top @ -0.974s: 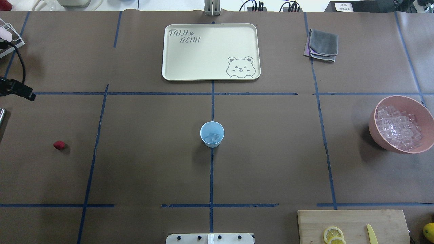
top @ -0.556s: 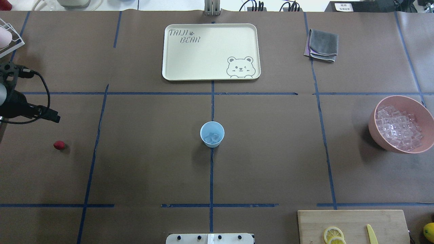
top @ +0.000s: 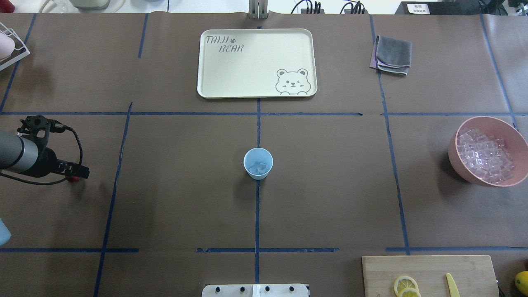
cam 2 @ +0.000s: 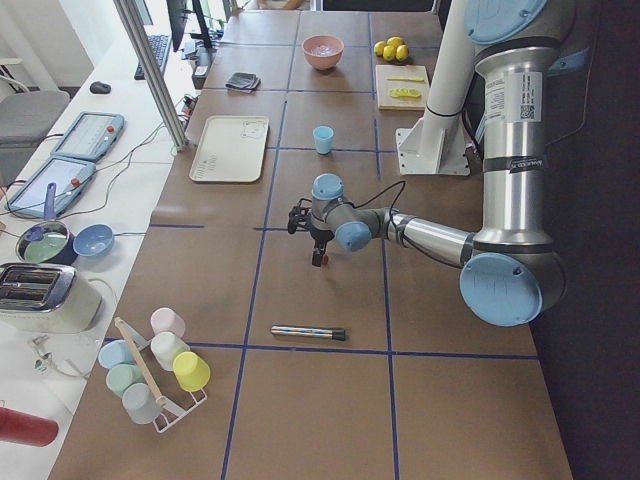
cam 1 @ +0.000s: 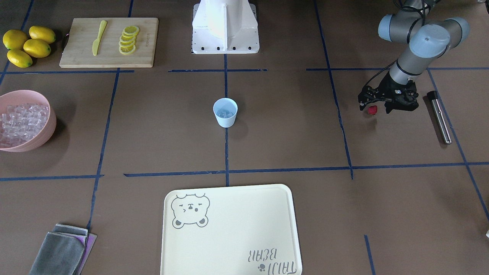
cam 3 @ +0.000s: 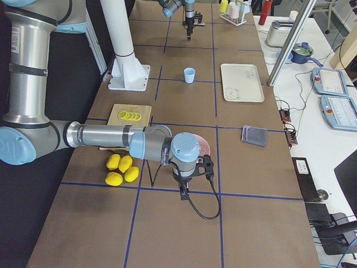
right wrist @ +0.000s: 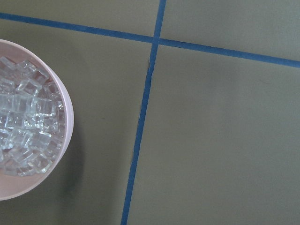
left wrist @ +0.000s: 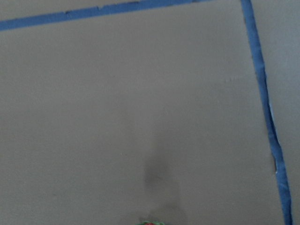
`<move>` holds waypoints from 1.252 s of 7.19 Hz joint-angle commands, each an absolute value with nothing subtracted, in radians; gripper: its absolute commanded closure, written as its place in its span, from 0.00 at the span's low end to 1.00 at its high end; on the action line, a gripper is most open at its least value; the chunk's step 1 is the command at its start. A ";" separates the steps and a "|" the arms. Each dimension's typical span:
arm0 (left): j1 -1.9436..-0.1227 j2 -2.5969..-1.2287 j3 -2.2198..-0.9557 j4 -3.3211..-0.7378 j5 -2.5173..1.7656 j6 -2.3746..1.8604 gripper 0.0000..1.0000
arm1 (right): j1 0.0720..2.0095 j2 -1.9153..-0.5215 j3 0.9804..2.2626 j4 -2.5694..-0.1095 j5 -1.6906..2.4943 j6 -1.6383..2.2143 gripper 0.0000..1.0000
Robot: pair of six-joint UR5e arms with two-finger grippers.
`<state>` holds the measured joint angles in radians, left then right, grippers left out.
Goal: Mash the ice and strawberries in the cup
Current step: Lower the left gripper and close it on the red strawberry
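Brown paper (top: 177, 198) covers the whole table, with blue tape lines (top: 257, 214) marking it into a grid. Dead centre on one of those lines sits the light-blue cup (top: 258, 163), upright, with a few clear chunks of ice (top: 259, 167) in the bottom.

The strawberry (cam 1: 372, 110) is way off on the robot's left side of the table, nowhere near the cup, lying on the paper. The left gripper (cam 1: 375, 107) points down right over it, and from the front camera the fingers look spread with the berry between them, not pinched. Just beyond it lies a metal rod with a black end (cam 1: 439, 116).

The right gripper (cam 3: 184, 191) only shows up in the side view, high over the paper beside the pink bowl (top: 453, 144), so I can't tell how its fingers stand. That bowl is heaped with more of the same cubes.

Further out: a cream bear tray (top: 255, 62) at the far edge, a folded grey cloth (top: 392, 53), and a wooden cutting board (top: 429, 268) holding lemon slices (top: 406, 285) and a yellow knife (top: 452, 285), with whole lemons (cam 1: 26, 44) next to it.

Room-wise, a white side bench (cam 2: 70, 215) runs along the far side of the table with a toaster (cam 2: 35, 295) and tablets (cam 2: 88, 135); a rack of pastel cups (cam 2: 155, 365) stands on the brown table.
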<state>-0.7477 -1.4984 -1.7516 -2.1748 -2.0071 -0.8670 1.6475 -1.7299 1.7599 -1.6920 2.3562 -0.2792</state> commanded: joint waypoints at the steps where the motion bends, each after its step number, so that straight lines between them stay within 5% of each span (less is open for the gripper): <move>1: -0.738 -1.496 -1.691 -2.255 -2.005 -0.874 0.01 | 1.647 -1.730 1.761 -1.692 2.356 -0.279 0.01; 2: -0.739 -1.496 -1.693 -2.256 -2.011 -0.876 0.21 | 1.647 -1.732 1.761 -1.692 2.356 -0.279 0.01; 3: -0.738 -1.496 -1.694 -2.252 -2.013 -0.873 0.62 | 1.647 -1.732 1.761 -1.692 2.356 -0.279 0.01; 4: -0.738 -1.494 -1.706 -2.250 -2.013 -0.873 0.79 | 1.647 -1.732 1.761 -1.692 2.356 -0.279 0.01; 6: -0.739 -1.451 -1.761 -2.244 -2.014 -0.873 0.92 | 1.647 -1.732 1.761 -1.692 2.358 -0.278 0.01; 9: -0.742 -1.442 -1.821 -2.241 -2.010 -0.873 0.98 | 1.647 -1.732 1.761 -1.692 2.358 -0.276 0.01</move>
